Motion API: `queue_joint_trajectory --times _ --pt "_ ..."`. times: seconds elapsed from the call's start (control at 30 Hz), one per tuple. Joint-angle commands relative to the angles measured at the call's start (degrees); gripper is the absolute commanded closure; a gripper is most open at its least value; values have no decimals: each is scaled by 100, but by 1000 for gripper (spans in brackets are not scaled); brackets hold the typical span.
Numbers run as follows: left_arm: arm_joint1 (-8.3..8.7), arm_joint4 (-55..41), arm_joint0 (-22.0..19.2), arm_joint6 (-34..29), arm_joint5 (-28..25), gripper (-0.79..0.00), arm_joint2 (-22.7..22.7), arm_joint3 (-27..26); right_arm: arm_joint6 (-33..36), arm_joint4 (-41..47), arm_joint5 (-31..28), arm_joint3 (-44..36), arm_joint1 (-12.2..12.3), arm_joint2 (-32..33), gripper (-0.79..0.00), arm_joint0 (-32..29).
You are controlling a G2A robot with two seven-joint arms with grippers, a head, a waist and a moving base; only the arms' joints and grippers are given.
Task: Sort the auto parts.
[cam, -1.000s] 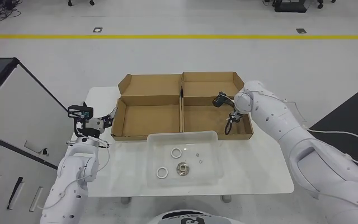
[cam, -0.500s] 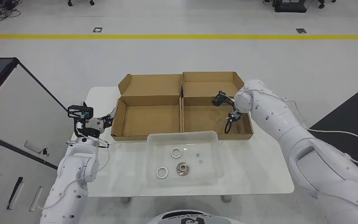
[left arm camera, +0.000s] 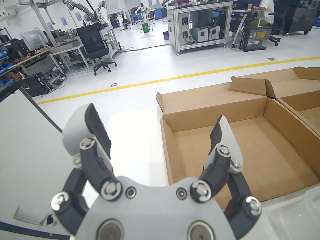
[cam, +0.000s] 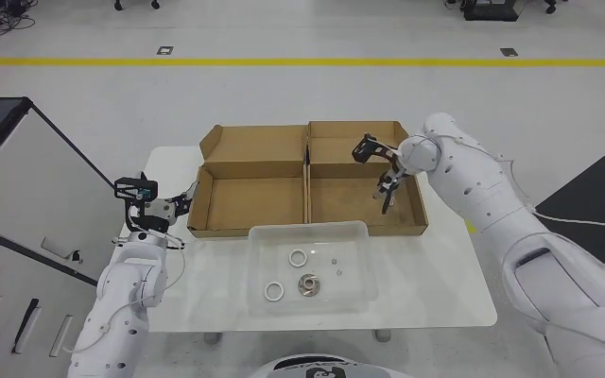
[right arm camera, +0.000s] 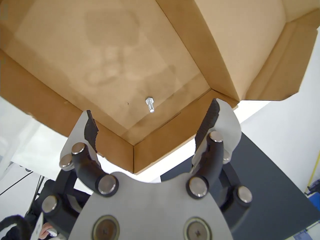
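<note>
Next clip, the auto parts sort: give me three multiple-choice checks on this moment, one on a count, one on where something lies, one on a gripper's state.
1. How many white rings lie in the clear bin?
A) none
B) two
C) four

2. Where does the bolt lie?
A) in the clear bin
B) in the right cardboard box
C) in neither

3. How is the right gripper?
A) open, holding nothing
B) shut on a ring
C) shut on the bolt

Answers:
1 B: the top view shows two rings in the bin, beside a metal part.
2 B: the right wrist view shows the bolt on the box's brown floor, near a corner.
3 A: its fingers stand wide apart above the box, with nothing between them.
</note>
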Motion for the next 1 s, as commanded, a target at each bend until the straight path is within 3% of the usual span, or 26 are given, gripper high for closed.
queue_joint_trajectory --times 0.0,0.17,0.57,0.8,0.97 --pt "0 0 0 0 0 -785 0 0 207 97 -4 -418 87 177 -785 -76" --pt "0 0 0 0 0 -785 0 0 446 230 234 -1497 350 404 -785 -348" --pt "0 0 0 0 0 -785 0 0 787 1239 574 -3645 1042 277 -785 -729" --pt "0 0 0 0 0 -785 0 0 800 1878 588 -4311 1406 75 -785 -633" --pt "0 0 0 0 0 -785 0 0 802 1904 589 -4321 1422 74 -785 -620"
